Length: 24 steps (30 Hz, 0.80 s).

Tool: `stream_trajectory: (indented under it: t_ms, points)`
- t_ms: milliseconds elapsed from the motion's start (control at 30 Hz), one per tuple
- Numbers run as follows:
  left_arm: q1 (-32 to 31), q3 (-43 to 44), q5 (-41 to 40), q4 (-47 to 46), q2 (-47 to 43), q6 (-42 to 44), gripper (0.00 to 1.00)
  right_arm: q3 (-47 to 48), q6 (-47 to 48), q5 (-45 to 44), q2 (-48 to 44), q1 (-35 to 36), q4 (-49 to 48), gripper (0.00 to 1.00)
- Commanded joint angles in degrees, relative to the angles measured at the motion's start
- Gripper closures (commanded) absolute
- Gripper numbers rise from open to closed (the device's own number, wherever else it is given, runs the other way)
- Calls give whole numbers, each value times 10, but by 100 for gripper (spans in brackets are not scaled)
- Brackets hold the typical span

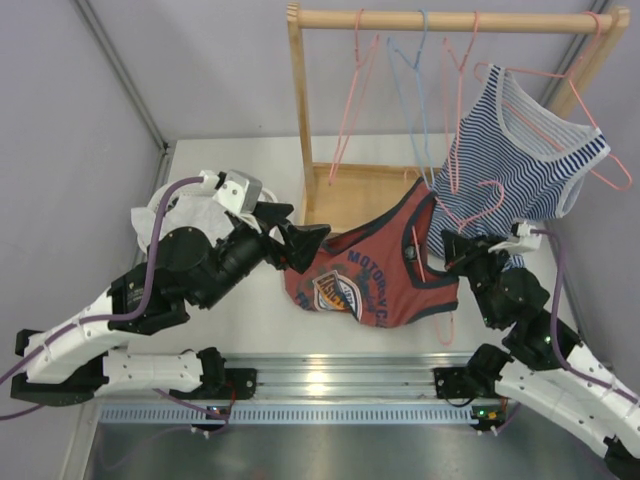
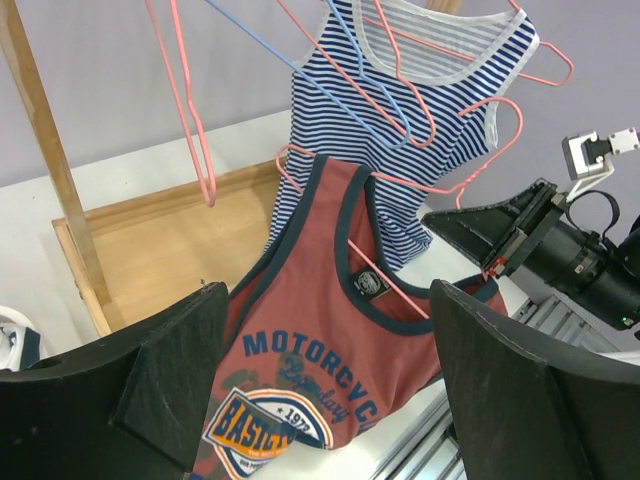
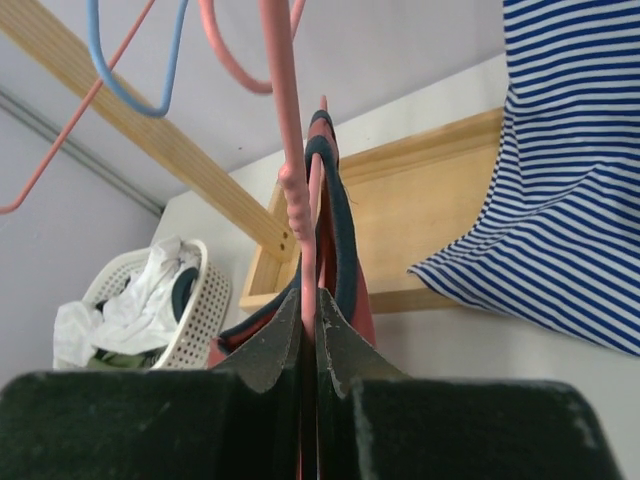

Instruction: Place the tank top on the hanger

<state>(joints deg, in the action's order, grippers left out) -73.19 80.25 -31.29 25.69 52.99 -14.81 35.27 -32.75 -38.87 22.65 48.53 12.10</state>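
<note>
Top external view: a wooden rack [image 1: 297, 120] stands at the far side of the table. The tank top [image 1: 375, 272] hangs in the air in front of its base tray, with the chest print facing the left gripper. The pink hanger [image 1: 421, 256] shows as a wire crossing the neck opening. The left gripper [image 1: 295, 232] sits at the shirt's edge on the side towards the rack's post, with its fingers apart and nothing between them. The right gripper [image 1: 452, 245] is at the opposite edge, below the striped tank top [image 1: 515, 160] that hangs from the rack's rod; from here I cannot tell how far it is open.

Left wrist view: the left gripper [image 2: 328, 290] is spread wide and empty, and the tank top [image 2: 320, 335] hangs beyond it, in front of the rack [image 2: 40, 150]. The hanger [image 2: 395, 287] runs inside the neckline, and the right gripper [image 2: 487, 255] is at the shoulder strap.

Right wrist view: the right gripper [image 3: 310, 310] is pinched tight on the hanger [image 3: 285, 150] wire and on the navy-trimmed strap of the tank top [image 3: 340, 240]. The rack [image 3: 430, 210] is behind them. A white laundry basket [image 3: 190, 310] sits beside the rack's corner.
</note>
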Motion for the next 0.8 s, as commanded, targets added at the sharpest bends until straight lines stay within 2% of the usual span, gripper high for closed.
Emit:
stream_trajectory:
  t_ms: [0,267,433,533,700,767]
  points:
    - [-2,17,6,-26,-4,2,14,49,-13,22,27,-44,0,100]
    - [-2,13,4,-21,-11,3,14,81,1,162,60,-195,-13,100]
    - [-2,11,4,-19,-17,7,14,114,1,328,103,-338,-31,100]
    - [-2,11,4,-18,-21,8,14,134,5,402,129,-399,-40,100]
    - [-2,10,6,-11,-28,9,14,206,27,473,182,-474,-30,100]
    - [-2,11,8,-8,-31,10,14,238,29,518,208,-524,-22,100]
